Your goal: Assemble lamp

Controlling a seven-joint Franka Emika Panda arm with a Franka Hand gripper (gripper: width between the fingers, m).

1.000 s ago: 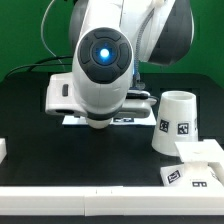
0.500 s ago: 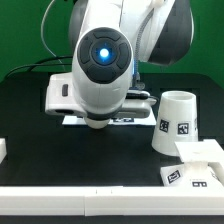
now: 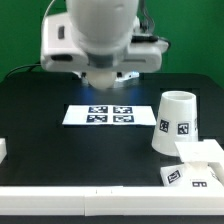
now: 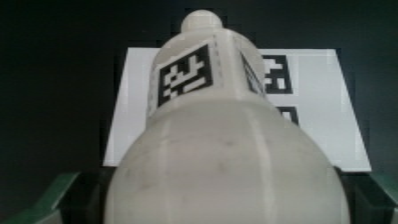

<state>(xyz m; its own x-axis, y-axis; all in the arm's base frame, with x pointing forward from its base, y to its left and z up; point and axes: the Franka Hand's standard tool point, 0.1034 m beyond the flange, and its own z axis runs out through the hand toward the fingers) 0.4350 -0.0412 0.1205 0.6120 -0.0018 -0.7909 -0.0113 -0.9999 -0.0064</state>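
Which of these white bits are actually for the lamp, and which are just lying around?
Lamp parts: bulb, shade, stepped base.
Just lying about: marker board, white edge strips, black table.
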